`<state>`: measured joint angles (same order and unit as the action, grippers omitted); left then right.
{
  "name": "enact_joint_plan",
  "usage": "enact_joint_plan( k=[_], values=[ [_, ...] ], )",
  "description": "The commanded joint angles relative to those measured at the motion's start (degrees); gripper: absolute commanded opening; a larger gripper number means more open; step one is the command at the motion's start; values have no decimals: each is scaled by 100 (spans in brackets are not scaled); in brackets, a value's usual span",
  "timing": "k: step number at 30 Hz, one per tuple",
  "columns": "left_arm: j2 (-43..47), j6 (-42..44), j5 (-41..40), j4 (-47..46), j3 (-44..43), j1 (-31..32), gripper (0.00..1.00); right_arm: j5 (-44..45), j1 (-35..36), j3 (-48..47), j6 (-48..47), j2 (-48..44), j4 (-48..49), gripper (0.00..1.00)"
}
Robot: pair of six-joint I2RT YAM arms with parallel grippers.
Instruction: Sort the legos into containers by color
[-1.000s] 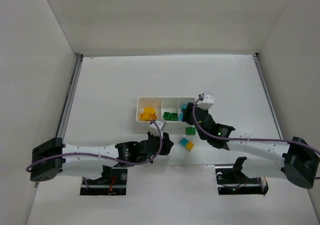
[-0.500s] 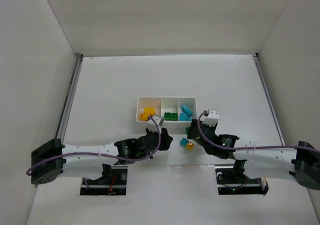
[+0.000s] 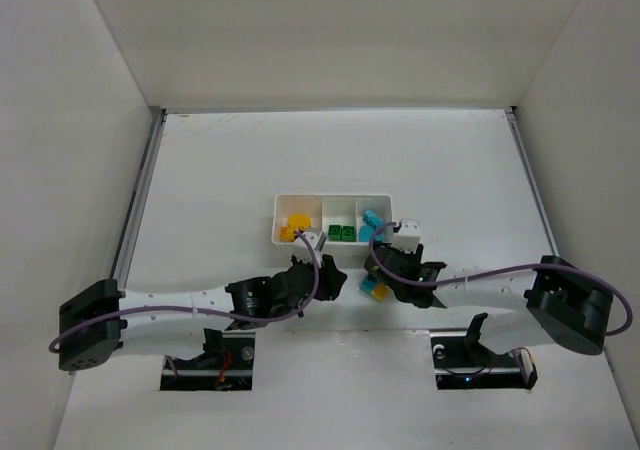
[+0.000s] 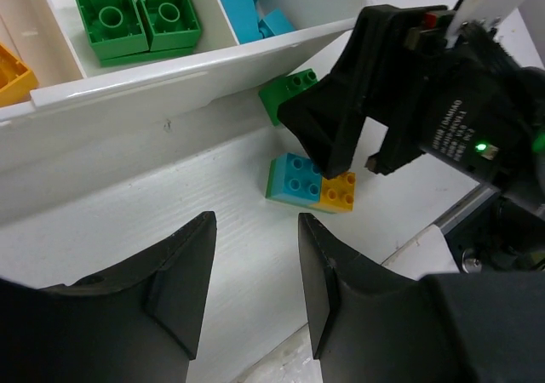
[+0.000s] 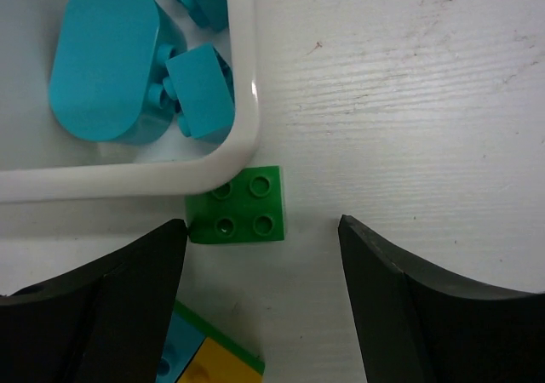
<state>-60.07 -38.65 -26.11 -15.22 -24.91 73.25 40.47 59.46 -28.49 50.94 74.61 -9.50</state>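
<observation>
Green brick (image 5: 247, 204) lies on the bench (image 5: 409, 102) against the outer wall of the tray (image 5: 128, 183), so the right end effector (image 5: 260, 228), spread wide and empty astride it, should descend squarely, clear of that rim.

Surroundings: white table, boxed in on three sides.
You're looking at a white table (image 3: 230, 160), faintly scuffed up close, closed in by a plain back wall (image 3: 330, 30), left wall (image 3: 50, 170) and right wall (image 3: 590, 120). Left rail (image 3: 140, 185) and right rail (image 3: 532, 185) run along its side edges. Two dark cut-outs (image 3: 208, 365) sit at the near edge.
</observation>
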Motion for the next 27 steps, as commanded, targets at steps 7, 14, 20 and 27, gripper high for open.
enact_joint_plan(
  k=[7,14,20,27],
  values=[
    [443,104,-17,-113,-32,-114,41,40,-36,-491,144,967,598,63],
    [698,156,-17,54,38,-228,41,365,263,-561,443,1013,221,41],
    [936,209,-43,204,74,-430,41,725,720,-693,742,126,-771,37],
    [1217,218,-78,379,65,-694,41,814,1098,-904,602,-798,-1177,37]
  ],
)
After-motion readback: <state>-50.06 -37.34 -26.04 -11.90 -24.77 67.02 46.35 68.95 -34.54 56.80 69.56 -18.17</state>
